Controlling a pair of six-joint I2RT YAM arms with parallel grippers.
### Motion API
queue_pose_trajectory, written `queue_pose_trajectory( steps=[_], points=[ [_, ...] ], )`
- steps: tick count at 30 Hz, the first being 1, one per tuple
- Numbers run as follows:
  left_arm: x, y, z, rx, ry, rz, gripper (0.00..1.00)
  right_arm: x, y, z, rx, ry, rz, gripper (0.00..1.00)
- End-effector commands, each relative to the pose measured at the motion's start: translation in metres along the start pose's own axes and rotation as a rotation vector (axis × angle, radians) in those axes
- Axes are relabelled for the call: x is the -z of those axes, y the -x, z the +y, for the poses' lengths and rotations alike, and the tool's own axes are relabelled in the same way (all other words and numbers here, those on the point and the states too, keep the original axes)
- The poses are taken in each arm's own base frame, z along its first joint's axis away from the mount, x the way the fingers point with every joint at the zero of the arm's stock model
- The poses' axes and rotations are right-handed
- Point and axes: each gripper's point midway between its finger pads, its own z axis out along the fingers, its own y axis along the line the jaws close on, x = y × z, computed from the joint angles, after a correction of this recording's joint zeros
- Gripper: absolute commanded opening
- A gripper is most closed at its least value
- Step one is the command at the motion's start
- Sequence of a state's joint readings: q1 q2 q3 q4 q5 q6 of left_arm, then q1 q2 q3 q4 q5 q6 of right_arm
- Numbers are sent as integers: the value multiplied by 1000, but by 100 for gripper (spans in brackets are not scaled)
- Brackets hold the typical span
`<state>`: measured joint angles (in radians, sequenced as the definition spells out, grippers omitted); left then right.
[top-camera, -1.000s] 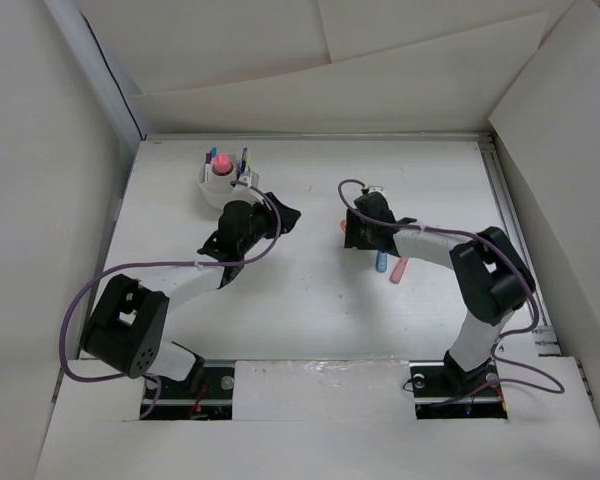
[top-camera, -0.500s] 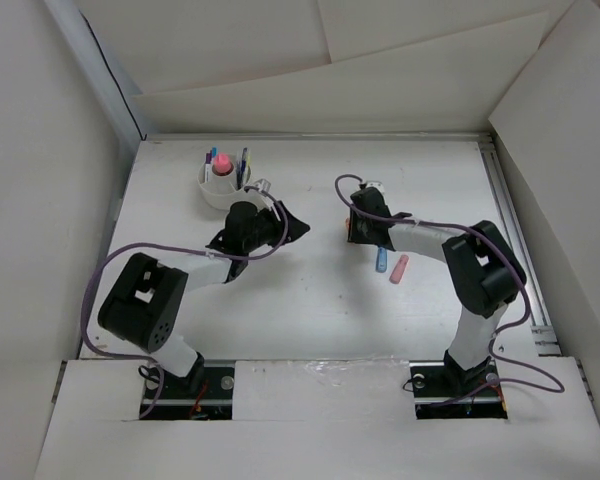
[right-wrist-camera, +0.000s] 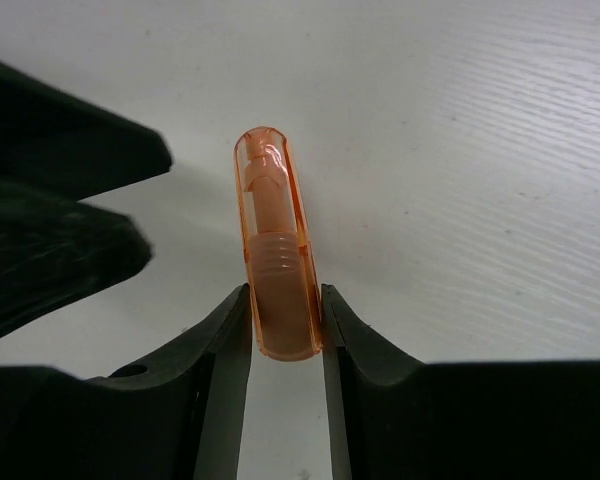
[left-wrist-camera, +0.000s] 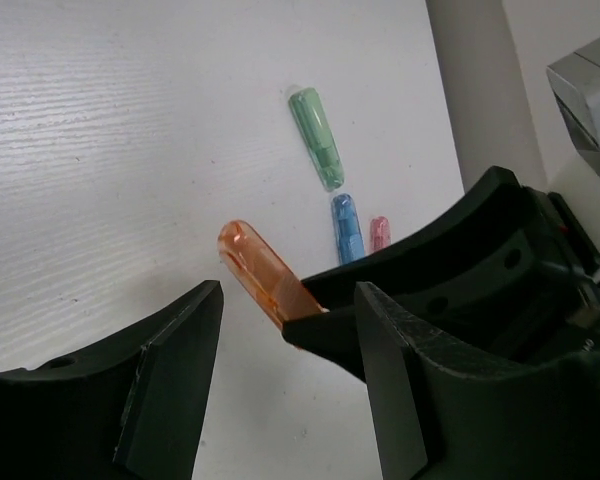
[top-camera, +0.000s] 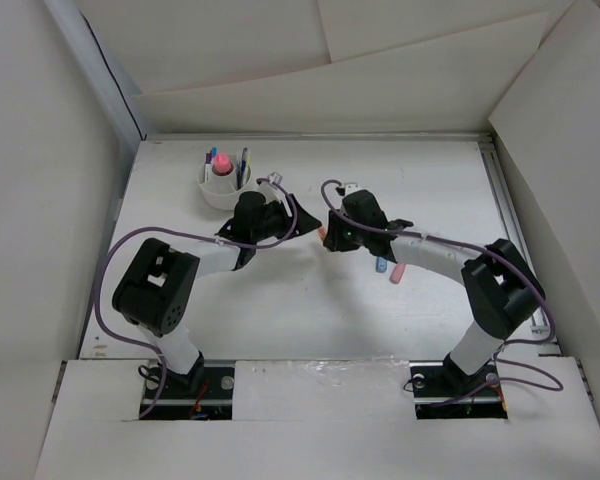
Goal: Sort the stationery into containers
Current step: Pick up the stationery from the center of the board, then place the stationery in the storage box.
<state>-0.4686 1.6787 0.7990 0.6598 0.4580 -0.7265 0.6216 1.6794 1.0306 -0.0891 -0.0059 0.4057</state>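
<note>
Your right fingers (right-wrist-camera: 238, 325) were clenched on a short translucent orange plastic stick (right-wrist-camera: 275, 250), pinching its lower end from both sides so that the rounded tip stuck out past them. You held it above the counter (top-camera: 280, 320), around the middle and somewhat nearer the far edge. Your left fingers (left-wrist-camera: 205, 305) were released, spread wide, with the orange stick's free end just beyond their tips but touching neither.

On the counter beyond, toward the right edge, lay a short green stick (left-wrist-camera: 317, 138). A short blue stick (left-wrist-camera: 347, 228) lay just past its end, and a short pink stick (left-wrist-camera: 379, 232) lay beside the blue one.

The low round white plastic cup (top-camera: 218, 192) stood near the far left corner. A pink-capped glue stick (top-camera: 222, 165) and a few thin pens (top-camera: 243, 160) stood upright in it; I cannot tell which compartments they occupied.
</note>
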Motion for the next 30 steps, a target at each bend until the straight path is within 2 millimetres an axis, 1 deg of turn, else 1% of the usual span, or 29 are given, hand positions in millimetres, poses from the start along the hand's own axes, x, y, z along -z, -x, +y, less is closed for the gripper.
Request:
queue_pose_trajectory(
  steps=[1, 2, 3, 4, 5, 6, 7, 8, 9, 10, 12, 14, 15, 16, 18, 20, 21, 22, 23, 24, 26, 27, 28, 30],
  points=[
    [-3, 11, -7, -3, -14, -18, 52, 12, 11, 32, 38, 114, -41, 7],
    [-4, 14, -10, -7, -20, -23, 52, 12, 15, 34, 38, 118, -49, 7],
    [-6, 12, -6, -3, -13, -17, 52, 13, 12, 39, 46, 126, -45, 7],
    [-8, 15, -4, -2, -3, -26, 52, 13, 10, 43, 53, 134, -41, 7],
    [-8, 16, -3, -2, 3, -33, 52, 16, 13, 44, 53, 138, -50, 5],
    [-8, 14, -1, 2, 10, -26, 51, 16, 17, 46, 53, 142, -58, 5],
    [-10, 15, 5, 6, 33, -38, 49, 17, 13, 52, 61, 157, -50, 5],
    [-10, 16, 6, 6, 41, -45, 47, 20, 16, 53, 61, 162, -60, 5],
    [-10, 16, 6, 6, 41, -45, 44, 23, 19, 55, 61, 166, -68, 5],
    [-12, 15, 11, 9, 55, -47, 44, 23, 19, 55, 61, 166, -68, 5],
    [-12, 15, 11, 9, 55, -47, 41, 29, 24, 57, 61, 174, -85, 5],
    [-12, 18, 17, 4, 89, -67, 41, 28, 25, 55, 60, 164, -90, 5],
    [-11, 13, 22, 11, 103, -53, 41, 30, 25, 53, 60, 157, -95, 5],
    [-11, 13, 23, 2, 104, -52, 41, 30, 25, 53, 60, 156, -95, 5],
    [-11, 12, 16, -1, 75, -36, 41, 30, 27, 54, 69, 160, -104, 5],
    [-13, 8, 13, 7, 50, -17, 39, 31, 26, 55, 70, 168, -100, 5],
    [-14, 3, 10, 25, 25, 5, 36, 31, 26, 55, 70, 168, -100, 5],
    [-15, 6, 4, 23, -4, -1, 35, 29, 28, 56, 70, 168, -100, 5],
    [-16, 4, 2, 31, -19, 7, 35, 29, 28, 56, 70, 168, -100, 5],
    [-15, -3, 2, 44, -34, 33, 33, 29, 30, 57, 70, 172, -108, 5],
    [-15, -2, -4, 55, -63, 32, 28, 29, 29, 59, 71, 180, -105, 5],
    [-16, -5, -2, 59, -62, 45, 27, 29, 29, 59, 71, 180, -105, 5],
    [-16, -5, -5, 66, -77, 48, 27, 29, 29, 59, 71, 180, -105, 5],
    [-15, -6, -6, 66, -83, 55, 24, 29, 31, 60, 71, 184, -113, 5]
  ],
)
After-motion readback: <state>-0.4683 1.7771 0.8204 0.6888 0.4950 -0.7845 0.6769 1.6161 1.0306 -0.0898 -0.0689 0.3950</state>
